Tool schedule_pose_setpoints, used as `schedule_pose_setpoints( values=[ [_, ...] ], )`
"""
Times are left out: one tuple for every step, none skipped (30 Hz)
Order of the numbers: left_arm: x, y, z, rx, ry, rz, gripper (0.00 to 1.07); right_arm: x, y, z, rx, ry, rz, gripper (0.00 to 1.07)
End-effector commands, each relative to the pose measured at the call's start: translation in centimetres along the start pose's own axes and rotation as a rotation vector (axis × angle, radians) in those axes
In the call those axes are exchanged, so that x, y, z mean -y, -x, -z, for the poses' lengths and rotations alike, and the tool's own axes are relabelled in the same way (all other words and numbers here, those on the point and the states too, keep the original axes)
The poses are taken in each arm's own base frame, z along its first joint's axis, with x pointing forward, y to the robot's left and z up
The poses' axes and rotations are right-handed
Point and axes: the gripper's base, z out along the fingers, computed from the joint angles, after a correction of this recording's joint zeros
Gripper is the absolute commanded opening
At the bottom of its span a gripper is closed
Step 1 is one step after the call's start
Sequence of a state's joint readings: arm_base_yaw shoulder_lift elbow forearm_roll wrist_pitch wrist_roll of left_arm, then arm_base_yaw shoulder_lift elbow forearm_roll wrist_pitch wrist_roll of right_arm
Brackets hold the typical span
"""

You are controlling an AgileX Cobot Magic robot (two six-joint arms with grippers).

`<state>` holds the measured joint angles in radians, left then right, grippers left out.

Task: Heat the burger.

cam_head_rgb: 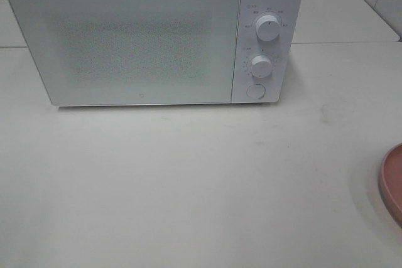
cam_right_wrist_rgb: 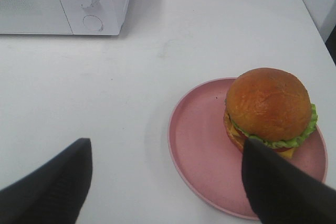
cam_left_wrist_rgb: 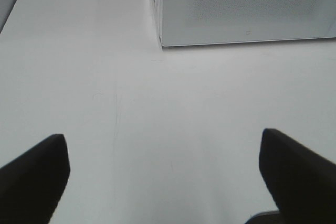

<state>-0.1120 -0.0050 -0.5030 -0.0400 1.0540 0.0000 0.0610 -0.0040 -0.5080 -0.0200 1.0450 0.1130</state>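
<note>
**Burger waits on its plate, oven door shut**

From high up: one microwave (cam_head_rgb: 154, 36) with its door closed, two knobs, and the edge of one pink plate (cam_head_rgb: 394, 183).

Left wrist: the left gripper (cam_left_wrist_rgb: 165, 174) is spread wide, holding nothing.

Right wrist: the right gripper (cam_right_wrist_rgb: 167, 182) is spread wide too. One burger (cam_right_wrist_rgb: 270, 109) sits on the plate. It looks soft and squishy, so hold the bun sides gently.

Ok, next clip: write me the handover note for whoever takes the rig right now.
Left claw: open, empty, over bare table in front of the microwave.
Right claw: open, empty, over the plate's left edge.
Burger sits on the pink plate, at the table's right side.
Done: nothing visible; microwave door shut.
Left: open the door, put the burger in, shut it, set the knobs.
</note>
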Motion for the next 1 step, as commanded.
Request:
schedule_pose_setpoints(
  values=[
    [0.04, -0.13, 0.26, 0.038, -0.005, 0.002, 0.9, 0.04, -0.17, 0.28, 0.032, -0.004, 0.008, 0.75]
  ],
)
